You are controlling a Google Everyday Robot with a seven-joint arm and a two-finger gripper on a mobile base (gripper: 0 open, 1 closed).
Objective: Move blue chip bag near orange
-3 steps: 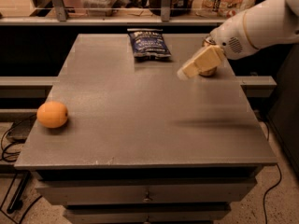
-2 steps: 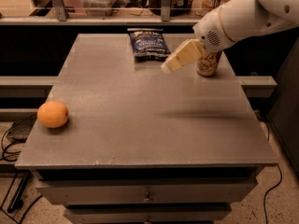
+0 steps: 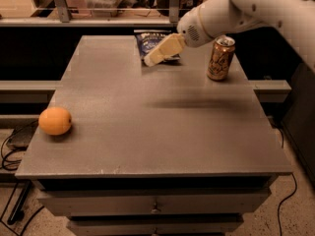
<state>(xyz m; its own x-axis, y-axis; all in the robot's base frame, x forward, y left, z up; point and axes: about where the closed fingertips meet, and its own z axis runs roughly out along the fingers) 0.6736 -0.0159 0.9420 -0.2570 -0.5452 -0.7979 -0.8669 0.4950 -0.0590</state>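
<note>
The cream gripper point(image 3: 152, 58), its spread impossible to tell, hangs over the crinkly dark-blue foil chip bag point(image 3: 147, 39) at the grey worktop's point(image 3: 162, 127) far edge. The round orange fruit point(image 3: 55, 121) lies well apart, front-left. A gold-brown drink can point(image 3: 220, 58) stands right of the bag.

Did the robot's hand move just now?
Yes. The gripper has swung left, away from the gold can, and now hangs at the blue chip bag.

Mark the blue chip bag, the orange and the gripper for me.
blue chip bag point(image 3: 146, 42): camera view, its uncovered upper left part.
orange point(image 3: 55, 120): camera view, middle of the fruit.
gripper point(image 3: 150, 59): camera view, its tip, overlapping the bag.
</note>
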